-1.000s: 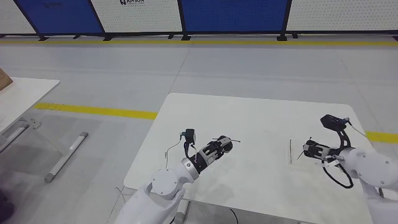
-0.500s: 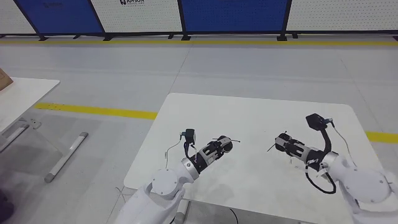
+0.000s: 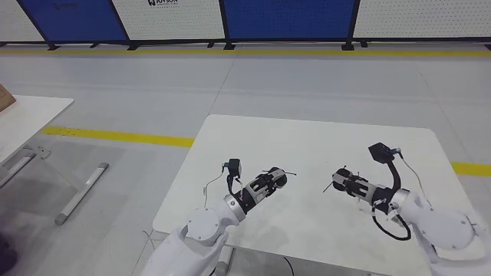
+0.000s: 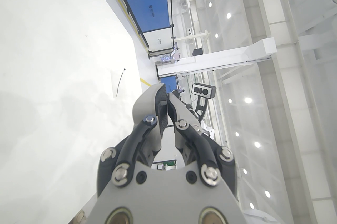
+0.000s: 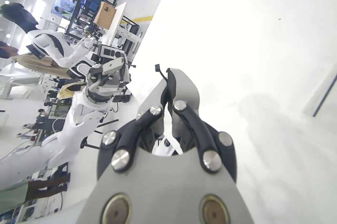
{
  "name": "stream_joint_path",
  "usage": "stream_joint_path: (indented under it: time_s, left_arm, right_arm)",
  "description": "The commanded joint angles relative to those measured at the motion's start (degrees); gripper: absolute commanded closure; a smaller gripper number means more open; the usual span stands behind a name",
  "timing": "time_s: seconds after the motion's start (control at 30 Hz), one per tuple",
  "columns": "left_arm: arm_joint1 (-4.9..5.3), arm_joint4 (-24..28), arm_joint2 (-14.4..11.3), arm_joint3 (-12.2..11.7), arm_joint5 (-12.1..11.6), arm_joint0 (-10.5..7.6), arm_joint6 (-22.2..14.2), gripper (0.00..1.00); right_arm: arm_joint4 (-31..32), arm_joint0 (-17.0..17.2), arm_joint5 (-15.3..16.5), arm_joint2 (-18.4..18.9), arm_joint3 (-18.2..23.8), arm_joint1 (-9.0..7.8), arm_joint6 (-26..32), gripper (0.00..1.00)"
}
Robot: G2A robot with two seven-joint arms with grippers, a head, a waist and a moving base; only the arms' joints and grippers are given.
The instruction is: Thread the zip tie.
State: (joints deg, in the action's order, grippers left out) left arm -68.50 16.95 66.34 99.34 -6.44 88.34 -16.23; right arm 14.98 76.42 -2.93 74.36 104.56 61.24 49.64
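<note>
My left gripper [image 3: 278, 176] hovers over the near middle of the white table [image 3: 307, 134], shut on a thin black zip tie [image 3: 265, 172] that pokes out on both sides. In the left wrist view its fingers [image 4: 158, 101] are pressed together. My right gripper [image 3: 337, 178] hangs a short gap to its right, facing it, and is shut on a second zip tie. That tie's small square head [image 5: 157, 67] sticks out past the right gripper [image 5: 168, 74]. A further loose zip tie [image 4: 119, 81] lies flat on the table beyond.
The loose zip tie [image 5: 322, 96] lies on what looks like a clear sheet near the table's right side. Bare tabletop stretches behind both grippers. Blue and white panels stand across the floor at the back, and another white table [image 3: 31, 119] is at far left.
My right arm has moved left across the table with its zip tie, closing most of the gap to the left gripper. The left arm has stayed where it was.
</note>
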Motion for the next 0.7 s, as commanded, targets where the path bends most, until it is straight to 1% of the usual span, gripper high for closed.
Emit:
stream_joint_path:
  time_s: [0.0,0.07,0.17,0.2,0.27,0.67]
  left_arm:
    - [0.0,0.0,0.0,0.0,0.0,0.0,0.0,1.0]
    - [0.0,0.0,0.0,0.0,0.0,0.0,0.0,1.0]
    - [0.0,0.0,0.0,0.0,0.0,0.0,0.0,1.0]
    - [0.0,0.0,0.0,0.0,0.0,0.0,0.0,1.0]
    - [0.0,0.0,0.0,0.0,0.0,0.0,0.0,1.0]
    - [0.0,0.0,0.0,0.0,0.0,0.0,0.0,1.0]
  right_arm:
    - [-1.13,0.28,0.43,-0.26,0.46,0.22,-3.27,1.0]
    - [-3.57,0.54,0.97,0.28,1.42,0.53,-8.04,1.0]
    - [-4.99,1.27,2.02,0.41,3.12,0.8,-12.62,1.0]
    - [-4.95,1.36,2.02,0.25,3.47,0.86,-13.33,1.0]
    - [-3.74,1.18,1.19,-0.4,3.88,0.91,-13.55,1.0]
    - [-3.74,1.18,1.19,-0.4,3.88,0.91,-13.55,1.0]
